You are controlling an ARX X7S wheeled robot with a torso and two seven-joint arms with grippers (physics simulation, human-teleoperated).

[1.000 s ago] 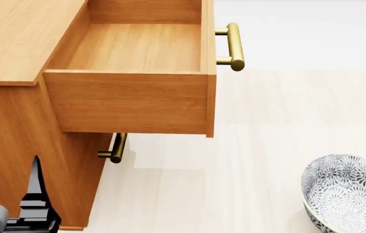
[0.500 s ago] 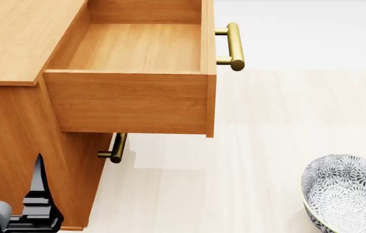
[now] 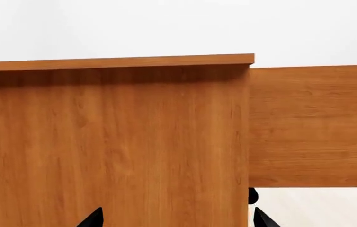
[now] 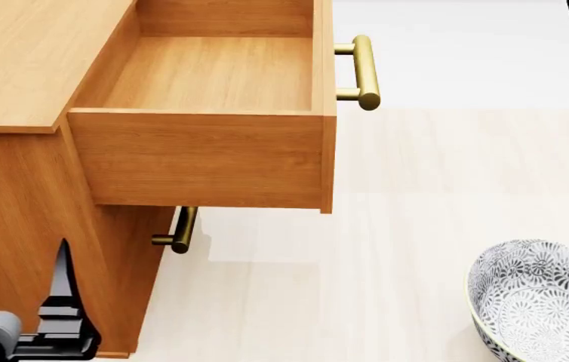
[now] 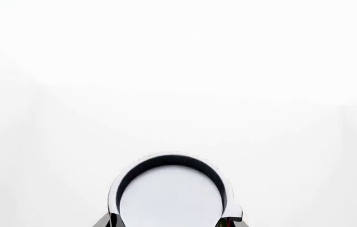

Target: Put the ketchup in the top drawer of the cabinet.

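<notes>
Silver-lidded ketchup (image 5: pixel 169 198) can between right gripper (image 5: pixel 169 222) jaws, label hidden

Head above, left wrist close: cabinet (image 4: pixel 23 188) shared

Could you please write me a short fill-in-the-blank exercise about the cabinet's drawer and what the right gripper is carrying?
1. The top drawer of the cabinet is pulled ___.
2. The visible inside of the top drawer is ___.
3. The right gripper is shut on the ___.

Missing words: open; empty; ketchup.
</notes>
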